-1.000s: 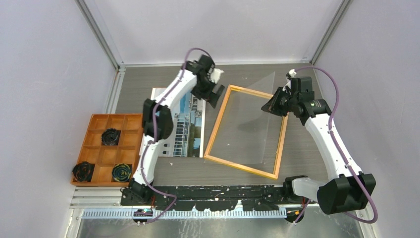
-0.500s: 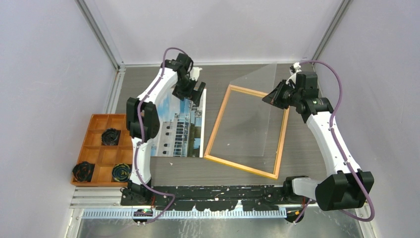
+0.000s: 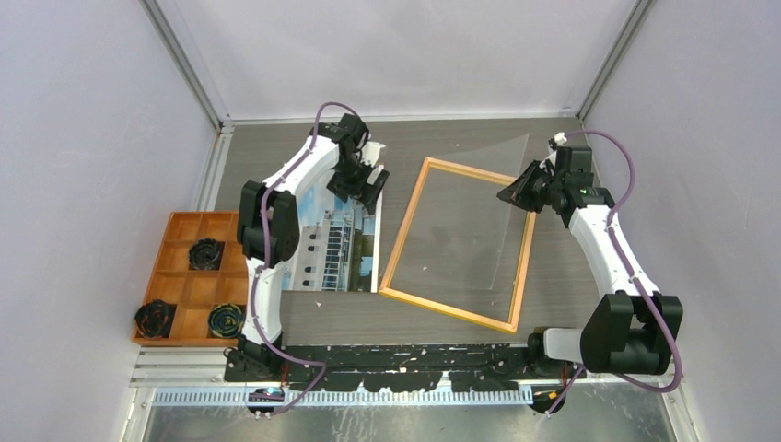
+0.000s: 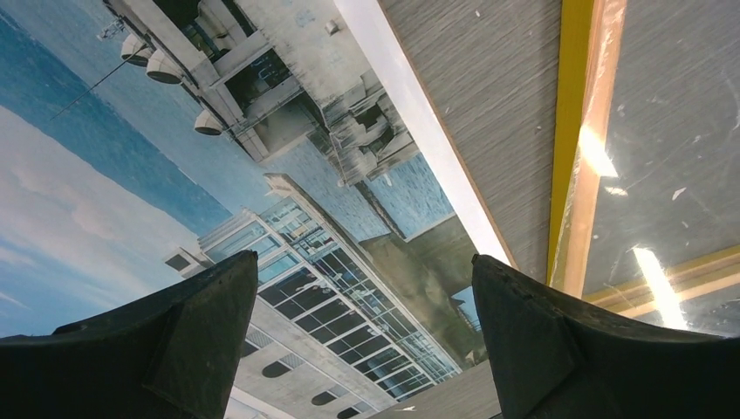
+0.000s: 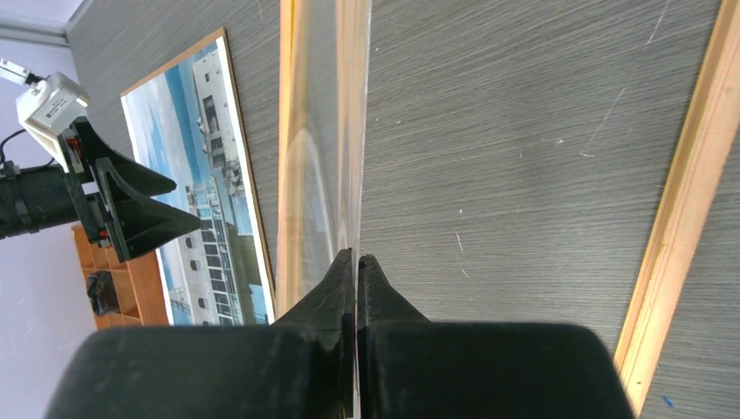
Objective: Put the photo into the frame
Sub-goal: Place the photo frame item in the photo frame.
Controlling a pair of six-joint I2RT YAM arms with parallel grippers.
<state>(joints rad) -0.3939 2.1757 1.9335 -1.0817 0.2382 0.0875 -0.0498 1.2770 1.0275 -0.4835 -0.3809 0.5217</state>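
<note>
The photo (image 3: 336, 241) lies face up on the table left of the frame (image 3: 405, 226), which lies flat showing light wood edges. My left gripper (image 3: 368, 187) hovers open and empty over the photo's far right part; in the left wrist view it (image 4: 365, 258) spans the building print (image 4: 174, 175), with the frame's yellow edge (image 4: 572, 131) to the right. My right gripper (image 3: 514, 195) is shut on the edge of the clear pane (image 3: 479, 212), holding it tilted over the frame. In the right wrist view it (image 5: 356, 256) pinches the pane (image 5: 323, 131) edge-on.
An orange compartment tray (image 3: 180, 276) with three black round items stands at the left, and it also shows in the right wrist view (image 5: 131, 288). Grey walls close in the back and both sides. A metal rail (image 3: 368, 396) runs along the near edge.
My left gripper moved from the frame's far left corner leftwards over the photo. My right gripper raised the pane, then brought it down and slightly to the right.
</note>
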